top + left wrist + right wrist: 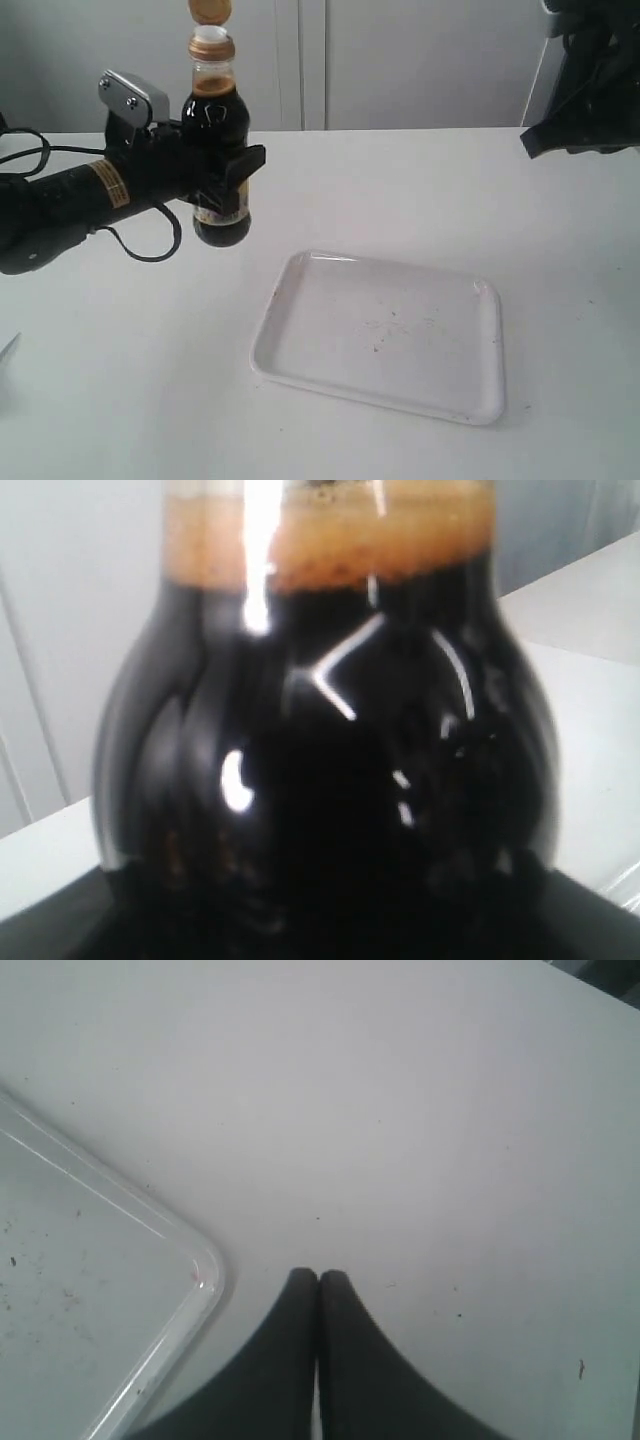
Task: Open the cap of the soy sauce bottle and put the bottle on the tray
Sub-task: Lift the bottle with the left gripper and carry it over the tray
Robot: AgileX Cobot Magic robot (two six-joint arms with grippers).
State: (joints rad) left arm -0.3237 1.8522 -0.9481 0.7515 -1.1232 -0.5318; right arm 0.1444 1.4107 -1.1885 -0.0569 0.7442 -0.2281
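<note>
My left gripper [222, 180] is shut on the soy sauce bottle [216, 125], holding it upright in the air above the table, left of the tray [290, 350]. The golden-orange cap [210, 10] stands flipped up over the white spout [210, 34]. In the left wrist view the dark bottle [330, 760] fills the frame and hides the fingers. My right gripper [319, 1276] is shut with nothing in it, above bare table beside a corner of the tray [190, 1310]. In the exterior view only the right arm's dark body [590, 80] shows, at the upper right.
The white table [420, 190] spreads around the tray. A black cable [30, 150] loops at the far left beside the left arm. A pale wall with panel seams stands behind the table.
</note>
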